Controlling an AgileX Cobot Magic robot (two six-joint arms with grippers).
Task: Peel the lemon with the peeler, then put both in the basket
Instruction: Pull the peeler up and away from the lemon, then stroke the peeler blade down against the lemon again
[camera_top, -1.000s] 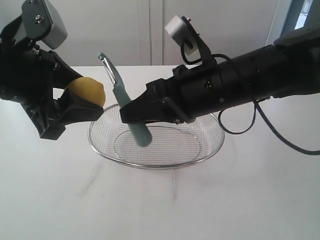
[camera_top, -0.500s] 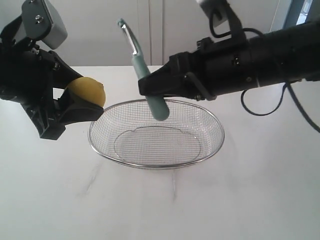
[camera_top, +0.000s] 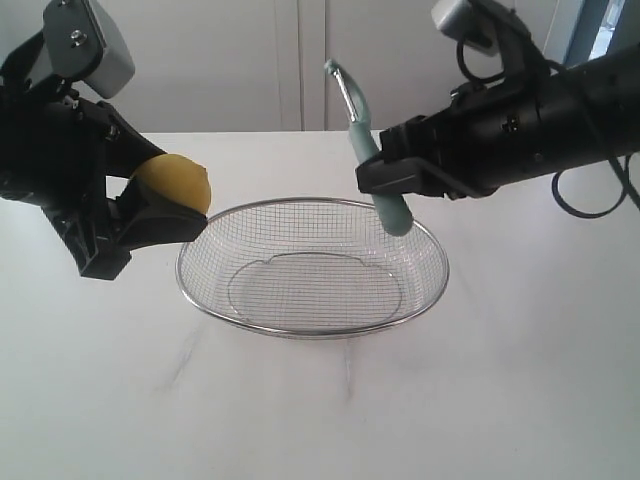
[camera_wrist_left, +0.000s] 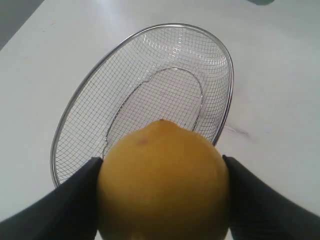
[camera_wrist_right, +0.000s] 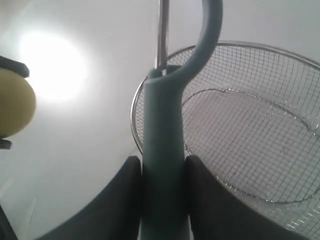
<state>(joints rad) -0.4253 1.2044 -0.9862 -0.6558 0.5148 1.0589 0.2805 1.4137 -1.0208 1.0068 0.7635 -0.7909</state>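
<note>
So far, little of the task shows as done. The lemon sits clamped in the left pincer, held above the tabletop just beside the left end of the basket. In the left wrist view its skin looks whole and smooth, with no stripped patch on the side that faces the camera; the far side is hidden, so a first cut there cannot be ruled out.

The right pincer is closed on the handle of the peeler, which stands tilted with the blade end up and the handle's lower end hanging over the far right part of the basket. Blade and lemon are well apart, with most of the basket's width between them.

The basket holds nothing, and its mesh is bare in all three views.

By my reading, both tools are gripped and lifted, which is the groundwork only. Left to do: bring the blade against the lemon, strip the peel, then lower lemon and peeler into the basket and let go of each.
</note>
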